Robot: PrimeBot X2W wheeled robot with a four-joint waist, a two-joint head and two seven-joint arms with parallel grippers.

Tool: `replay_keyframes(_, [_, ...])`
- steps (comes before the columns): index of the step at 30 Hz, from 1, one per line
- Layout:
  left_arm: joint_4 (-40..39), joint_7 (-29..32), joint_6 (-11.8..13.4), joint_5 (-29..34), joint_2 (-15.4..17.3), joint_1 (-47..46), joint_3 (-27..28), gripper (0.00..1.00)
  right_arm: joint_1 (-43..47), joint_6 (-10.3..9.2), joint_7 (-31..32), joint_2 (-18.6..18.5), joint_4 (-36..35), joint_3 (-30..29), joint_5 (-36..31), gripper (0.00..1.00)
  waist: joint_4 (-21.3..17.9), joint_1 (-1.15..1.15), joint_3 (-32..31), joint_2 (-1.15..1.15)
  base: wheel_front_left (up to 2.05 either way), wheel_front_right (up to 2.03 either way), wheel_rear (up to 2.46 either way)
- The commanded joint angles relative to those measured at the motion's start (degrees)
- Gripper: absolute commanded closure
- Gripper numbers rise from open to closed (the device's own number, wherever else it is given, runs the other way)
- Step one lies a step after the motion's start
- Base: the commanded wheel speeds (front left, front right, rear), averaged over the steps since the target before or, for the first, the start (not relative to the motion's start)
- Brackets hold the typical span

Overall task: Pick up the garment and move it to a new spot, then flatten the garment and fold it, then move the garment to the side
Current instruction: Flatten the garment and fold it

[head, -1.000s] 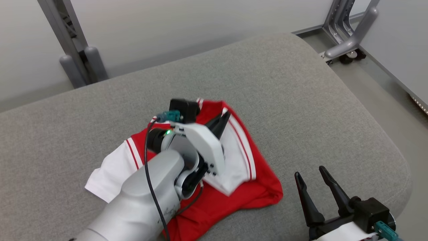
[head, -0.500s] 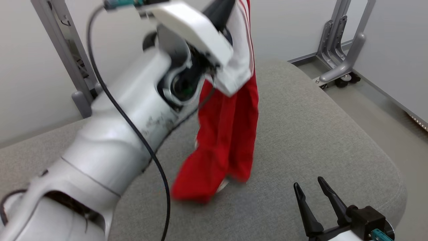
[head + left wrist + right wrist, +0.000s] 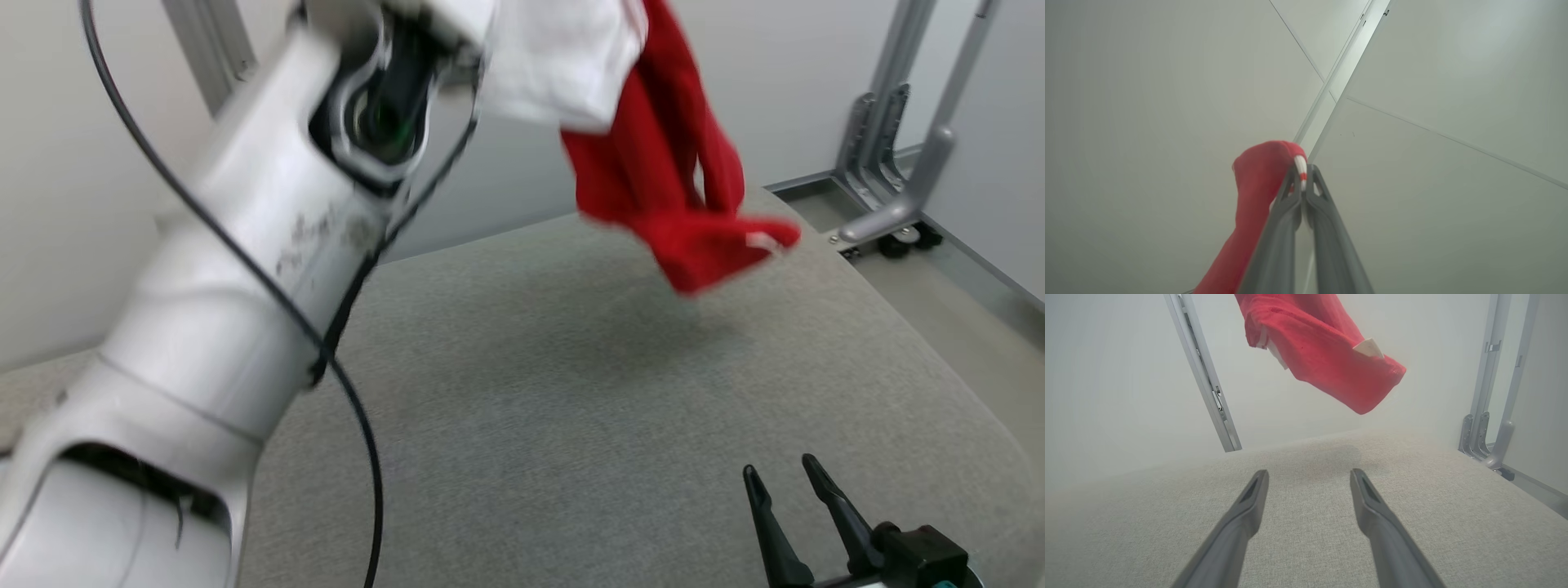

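- The left gripper [image 3: 1303, 176] is high above the grey cushion [image 3: 571, 408], its fingers pressed together and pinching the striped edge of the red and white garment [image 3: 653, 180]
- The garment hangs in the air, clear of the cushion, with its lower end out toward the right
- The right gripper [image 3: 1309, 477] sits low at the near right, fingers spread wide, holding nothing
- A grey metal frame [image 3: 931, 180] stands on the floor at the far right
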Motion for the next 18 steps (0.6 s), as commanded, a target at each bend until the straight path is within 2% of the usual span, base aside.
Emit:
replay_keyframes(1, [-0.4,0.2,-0.3,-1.0,1.5,5.8,-0.6,1.00,0.9,-0.02,-0.1,-0.3,-0.3,-0.8,0.3,0.00,2.6,0.00,-0.6,0.00,0.00,0.00,0.00])
replay_keyframes(7, [-2.3,-2.7,1.1,-3.1,6.6,23.5,-0.5,1.00,1.7,-0.02,-0.1,-0.3,-0.8,-1.9,0.1,0.00,6.1,0.00,-0.4,0.00,0.00,0.00,0.00])
replay_keyframes(9, [-2.4,-3.6,1.2,-3.6,7.9,26.2,0.0,1.00,1.7,-0.02,-0.1,-0.3,-0.9,-1.9,0.0,0.00,6.4,0.00,-0.3,0.00,0.00,0.00,0.00])
replay_keyframes(14, [-2.0,-7.9,1.7,-6.2,13.3,39.1,4.3,1.00,1.7,-0.02,-0.1,-0.3,-1.1,-1.9,-0.2,0.00,7.5,0.00,0.1,0.00,0.00,0.00,0.00])
replay_keyframes(18, [-0.4,-9.1,1.6,-7.9,15.7,47.0,7.7,1.00,2.1,-0.02,-0.1,-0.3,-1.1,-2.0,-0.6,0.00,8.4,0.00,0.3,0.00,0.00,0.00,0.00])
